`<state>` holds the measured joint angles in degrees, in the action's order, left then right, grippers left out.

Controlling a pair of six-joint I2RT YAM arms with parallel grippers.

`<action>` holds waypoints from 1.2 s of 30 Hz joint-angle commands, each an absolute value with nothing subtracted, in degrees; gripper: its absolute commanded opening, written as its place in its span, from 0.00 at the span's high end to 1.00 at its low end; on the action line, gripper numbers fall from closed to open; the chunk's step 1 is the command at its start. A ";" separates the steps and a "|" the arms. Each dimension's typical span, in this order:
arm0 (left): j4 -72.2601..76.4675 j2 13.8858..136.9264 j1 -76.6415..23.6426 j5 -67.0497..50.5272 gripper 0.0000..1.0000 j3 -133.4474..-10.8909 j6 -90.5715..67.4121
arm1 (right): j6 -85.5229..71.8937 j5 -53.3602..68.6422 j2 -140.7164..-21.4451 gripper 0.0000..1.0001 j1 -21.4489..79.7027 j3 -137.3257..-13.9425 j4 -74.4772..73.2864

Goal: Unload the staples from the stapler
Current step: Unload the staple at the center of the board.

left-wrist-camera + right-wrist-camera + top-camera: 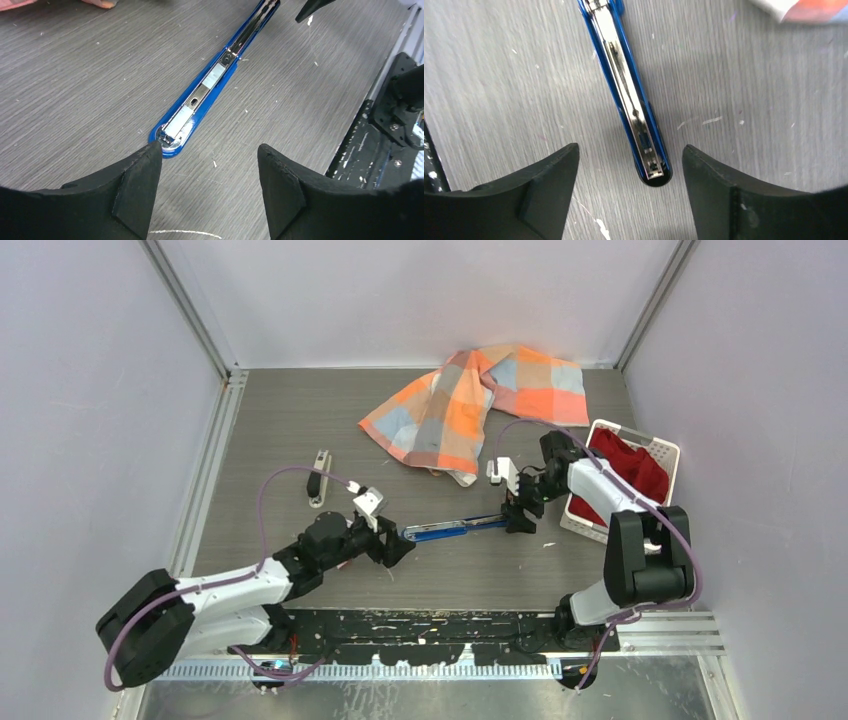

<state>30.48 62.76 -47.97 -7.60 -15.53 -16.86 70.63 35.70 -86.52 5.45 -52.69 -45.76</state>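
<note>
stapler [455, 529] on table [280, 430] centre | cloth [470, 405] behind it | basket [665, 451] to its right

Stapler [455, 529] lies opened flat mid-table, spanning the lane between your 2 grippers.
Left gripper [207, 150]: jaws apart, 1 fingertip [150, 152] at the stapler's blue end; bare table [75, 100] on both sides of it.
Right gripper [630, 149]: jaws apart, the stapler's other end between the fingers [559, 165], a gap on each side.
Far side: checked cloth [470, 405] blocks.
Right: white basket [665, 450] sits close beside your right arm.
Far left: small black-and-silver object [318, 478], well apart from the stapler.
</note>
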 commanded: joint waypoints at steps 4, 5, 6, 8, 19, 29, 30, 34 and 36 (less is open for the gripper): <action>18.51 50.95 -47.65 -7.52 0.30 -17.01 -23.02 | 74.78 55.93 -78.73 0.09 8.79 -52.63 -44.13; 16.54 49.38 -47.70 -7.30 0.30 -17.17 -23.55 | 73.67 56.46 -78.40 0.08 10.76 -51.89 -41.62; 14.56 47.72 -47.71 -6.99 0.30 -17.25 -24.15 | 71.95 56.09 -78.37 0.09 12.87 -51.33 -39.02; 11.67 44.63 -47.56 -6.37 0.30 -17.02 -25.00 | 67.12 54.26 -79.46 0.08 16.81 -51.22 -34.64; 8.45 32.05 -47.55 -3.72 0.32 -10.54 -29.53 | 57.74 40.99 -91.92 0.22 27.65 -55.41 -27.79; 8.86 33.78 -47.55 -4.19 0.33 -10.66 -29.26 | 56.47 36.25 -96.64 0.47 29.62 -57.29 -27.76; 9.16 34.08 -47.55 -4.29 0.33 -10.65 -29.36 | 56.42 35.71 -97.08 0.49 29.84 -57.31 -27.74; 9.49 34.56 -47.57 -4.70 0.33 -10.64 -29.52 | 56.31 35.11 -97.67 0.61 30.33 -57.49 -27.78; 9.77 34.43 -47.61 -4.66 0.33 -10.49 -29.72 | 56.17 34.90 -97.33 0.72 30.32 -57.53 -27.83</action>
